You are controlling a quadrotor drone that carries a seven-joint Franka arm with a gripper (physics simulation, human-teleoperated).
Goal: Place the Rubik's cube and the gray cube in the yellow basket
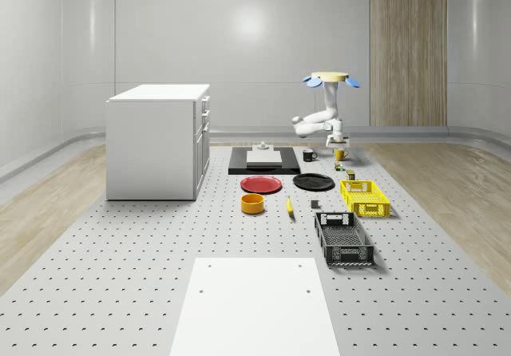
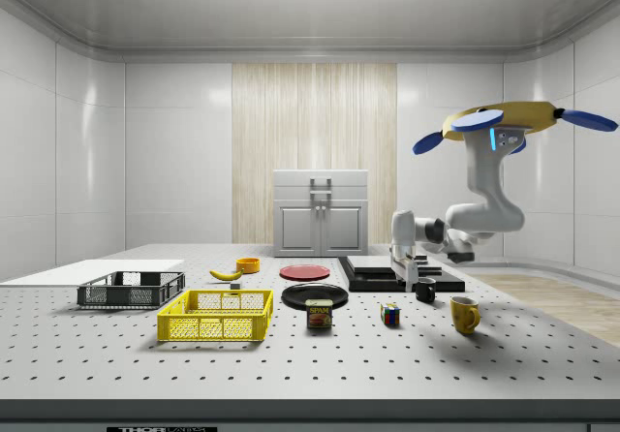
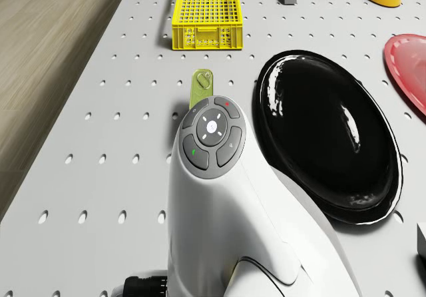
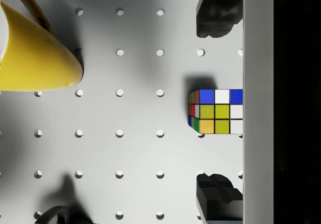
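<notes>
Whole-scene view: yellow basket (image 1: 365, 197) (black crate (image 1: 344, 239) beside it).

Two baskets: yellow basket (image 2: 213, 327) and black basket (image 2: 131, 294). Two plates: red plate (image 1: 261, 183) and black plate (image 1: 313, 182). Two mugs: yellow mug (image 2: 464, 314) and black mug (image 2: 425, 291). Two cubes: one Rubik's cube (image 2: 389, 315), one gray cube (image 1: 314, 205). One orange bowl (image 1: 252, 203). One banana (image 1: 289, 206). One Spam can (image 2: 319, 314). One white cabinet (image 1: 156, 140).
</notes>
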